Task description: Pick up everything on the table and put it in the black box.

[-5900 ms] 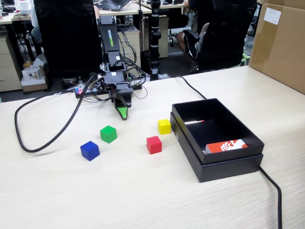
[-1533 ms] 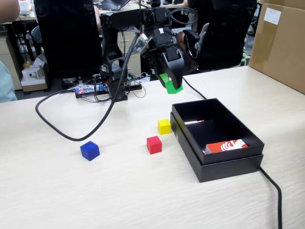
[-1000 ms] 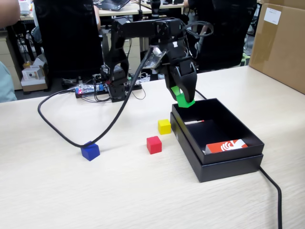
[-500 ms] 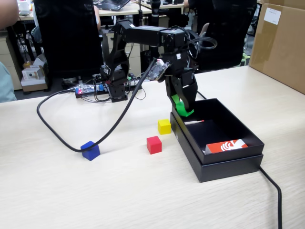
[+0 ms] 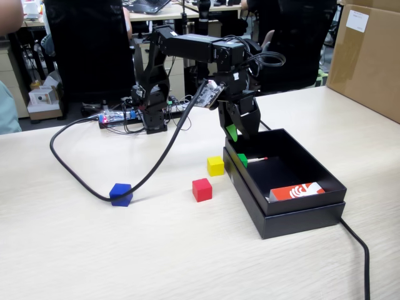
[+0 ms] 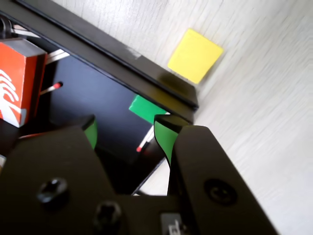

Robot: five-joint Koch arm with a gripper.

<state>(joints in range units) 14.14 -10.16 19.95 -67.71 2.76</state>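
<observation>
My gripper (image 5: 240, 134) hangs open and empty over the far left corner of the black box (image 5: 300, 220); green tape lines its jaws. In the wrist view the gripper (image 6: 127, 136) is spread wide above the box floor. The green cube (image 5: 242, 159) lies inside the box at that corner, below the jaws, and also shows in the wrist view (image 6: 145, 108). The yellow cube (image 5: 215, 165) sits on the table just left of the box, and shows in the wrist view (image 6: 195, 55) beyond the box rim (image 6: 112, 58). The red cube (image 5: 202, 189) lies nearer the front, and the blue cube (image 5: 120, 194) farther left.
A red-and-white matchbox (image 5: 297, 190) and a thin white-and-red stick (image 5: 256, 160) lie in the box. A black cable (image 5: 75, 170) loops over the table (image 5: 156, 250) and touches the blue cube. Another cable (image 5: 361, 250) runs off the front right. A brown carton (image 5: 369, 56) stands at the back right.
</observation>
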